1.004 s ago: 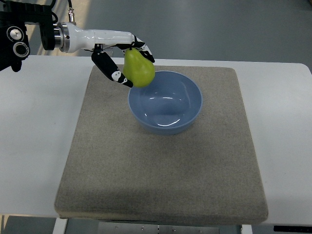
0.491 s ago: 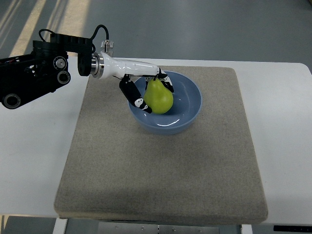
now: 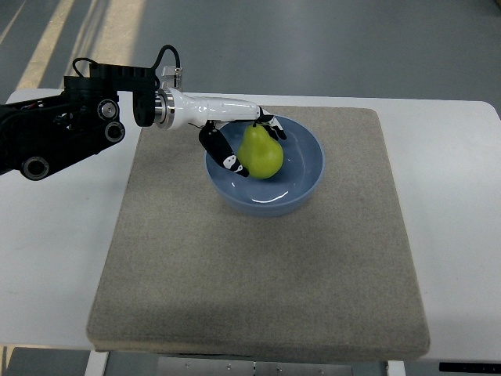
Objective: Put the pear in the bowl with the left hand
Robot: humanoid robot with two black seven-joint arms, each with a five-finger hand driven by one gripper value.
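Inside the bowl (image 3: 309,168) | pear (image 3: 261,153) being released by left robot hand (image 3: 239,141) | fingers opening around it

left hand (image 3: 244,145) | carried pear (image 3: 261,153) from rim into bowl (image 3: 307,174)

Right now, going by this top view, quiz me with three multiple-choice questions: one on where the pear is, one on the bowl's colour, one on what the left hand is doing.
1. Where is the pear?
A. on the bare table
B. over the bowl's inside
C. on the mat, outside the bowl

2. What colour is the bowl?
A. blue
B. red
C. white

3. What is the left hand doing?
A. resting open on the mat
B. hanging shut and empty
C. letting go of the pear

Answers:
1. B, the pear shows within the bowl's rim, on its left side.
2. A, rim and inside are light blue.
3. C, fingers are opening round the pear on both sides.
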